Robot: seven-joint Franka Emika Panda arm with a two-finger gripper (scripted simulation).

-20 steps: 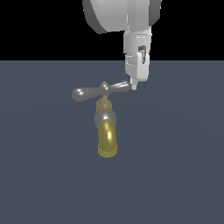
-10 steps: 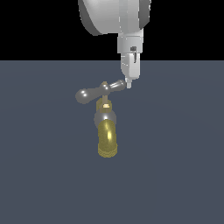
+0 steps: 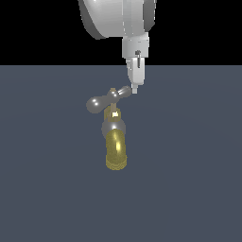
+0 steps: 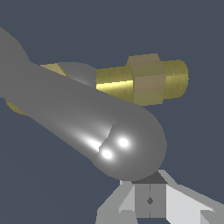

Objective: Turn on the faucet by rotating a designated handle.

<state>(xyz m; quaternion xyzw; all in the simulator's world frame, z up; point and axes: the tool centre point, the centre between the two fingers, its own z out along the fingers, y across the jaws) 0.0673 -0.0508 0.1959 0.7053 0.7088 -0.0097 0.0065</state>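
The gripper hangs tip-down from the arm, its tip against the handle's end on the exterior view's right. The fingers look drawn together into one narrow point in the exterior view, with nothing between them. The wrist view shows only the finger bases, with the bulbous end pressed just ahead of them (no gap between the pads can be made out). Judgement: pinched together and empty, working as a pusher rather than a clamp.

The handle is a grey crossbar atop the faucet. It lies skewed across the exterior view: the end by the gripper sits higher and farther back, the opposite bulb lower and toward the exterior view's left. A small brass knob marks its centre, directly above the stem.

The faucet stands on the dark surface near mid-scene, with its yellow spout running toward the camera. In the wrist view the brass stem shows beyond the grey bar.

Governing relation: the contact point lies off the pivot, out at the bar's end, and the bar's long axis runs from the gripper toward the exterior view's left. A push across that axis should turn the bar about the stem; a push along it would only load the stem.

Risk, as judged: the rounded end may slip off the narrow tip.
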